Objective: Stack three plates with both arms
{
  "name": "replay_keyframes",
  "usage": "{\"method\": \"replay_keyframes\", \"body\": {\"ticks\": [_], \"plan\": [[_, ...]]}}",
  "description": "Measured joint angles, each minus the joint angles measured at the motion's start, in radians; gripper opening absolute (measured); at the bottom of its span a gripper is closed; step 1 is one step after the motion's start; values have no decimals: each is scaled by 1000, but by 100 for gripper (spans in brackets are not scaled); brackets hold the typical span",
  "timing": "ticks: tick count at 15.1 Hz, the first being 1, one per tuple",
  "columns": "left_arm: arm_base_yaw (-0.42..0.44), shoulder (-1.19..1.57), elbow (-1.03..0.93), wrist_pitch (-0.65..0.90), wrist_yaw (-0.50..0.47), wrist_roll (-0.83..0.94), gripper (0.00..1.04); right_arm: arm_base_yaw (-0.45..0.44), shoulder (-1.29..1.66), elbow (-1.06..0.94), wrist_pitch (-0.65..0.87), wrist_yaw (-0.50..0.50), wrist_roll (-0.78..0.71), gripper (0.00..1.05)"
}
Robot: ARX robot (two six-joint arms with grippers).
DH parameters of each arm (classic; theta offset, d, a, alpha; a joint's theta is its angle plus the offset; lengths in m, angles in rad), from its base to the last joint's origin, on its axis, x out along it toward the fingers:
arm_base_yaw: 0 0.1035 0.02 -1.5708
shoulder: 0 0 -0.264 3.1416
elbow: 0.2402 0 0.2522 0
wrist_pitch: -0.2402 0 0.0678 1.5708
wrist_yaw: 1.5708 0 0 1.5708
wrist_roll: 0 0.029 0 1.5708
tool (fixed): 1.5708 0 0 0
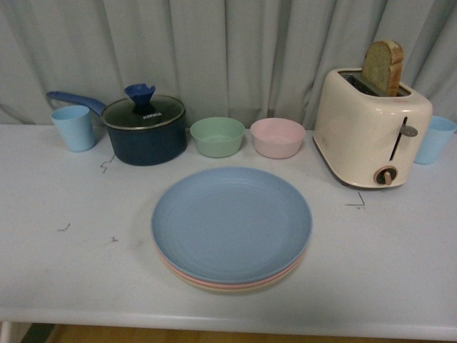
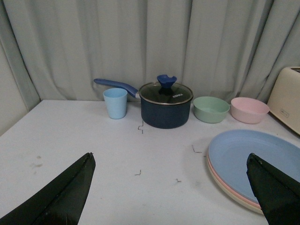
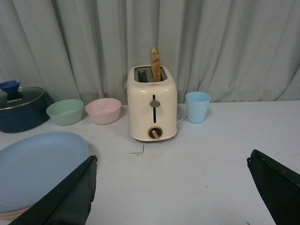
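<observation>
left end effector (image 2: pixel 171 187) spread, empty | plates (image 2: pixel 243 159) stacked beside | right end effector (image 3: pixel 171 187) spread

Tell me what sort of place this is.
Probably a mock kitchen counter set up for testing: a toaster holding bread, a lidded saucepan and stacked plates sit on a plain white table backed by a grey curtain, not real kitchen walls.

Neither arm in front view; left end effector (image 2: pixel 173 187) and right end effector (image 3: pixel 173 190) each show two black fingers spread wide at the edges of their wrist views, nothing between them, both held above the worktop (image 2: pixel 93 140).
</observation>
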Motion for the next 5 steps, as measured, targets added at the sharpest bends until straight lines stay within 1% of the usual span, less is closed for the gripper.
{"method": "replay_keyframes", "body": {"ticks": [5], "plan": [[0, 0, 0, 0, 0, 0, 98, 0, 0, 0, 0, 0, 0, 98]]}}
